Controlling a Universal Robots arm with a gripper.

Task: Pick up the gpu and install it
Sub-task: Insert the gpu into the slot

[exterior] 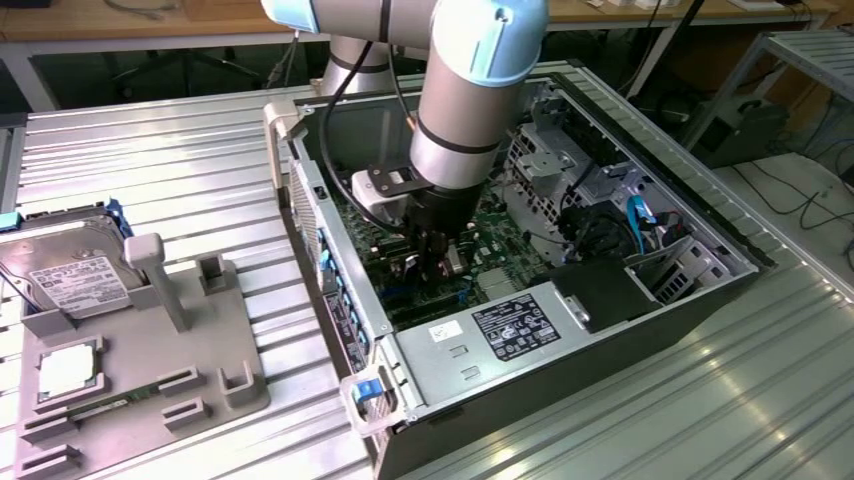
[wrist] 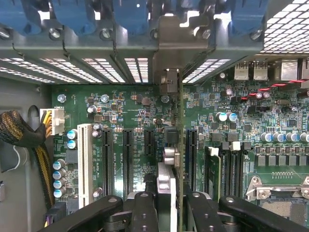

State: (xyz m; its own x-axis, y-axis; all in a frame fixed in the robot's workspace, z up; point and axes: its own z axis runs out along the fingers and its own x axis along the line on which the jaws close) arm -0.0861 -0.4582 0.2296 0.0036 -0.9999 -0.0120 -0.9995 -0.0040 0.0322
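Gripper (exterior: 438,262) lowered deep into open computer case (exterior: 747,262), just above green motherboard (exterior: 497,232). Clamped on gpu (wrist: 179,145) — card seen edge-on in wrist view, standing upright between the black fingers (wrist: 145,212), thin green board edge running up toward the rear slot panel. Silvery bracket (wrist: 181,41) of the card sitting up against the slot openings at the case back, under blue retention clips (wrist: 72,14). Card lined up over a slot among the black expansion slots (wrist: 128,162); seated or only touching — can't tell. White slot (wrist: 85,162) further off to one side, cable bundle (wrist: 29,140) in braided sleeve beyond it. CPU socket (wrist: 285,193) and RAM slots (wrist: 231,169) on the opposite side of the card.

In exterior view: arm (exterior: 467,90) coming down from above into the case, power supply (exterior: 501,330) with label near the case's front edge. Grey fixture tray (exterior: 147,360) on the ribbed metal table (exterior: 187,170), at the exterior view's left, well apart from the case — hard drive (exterior: 74,280) with white label and small silver CPU chip (exterior: 67,370) resting on it.
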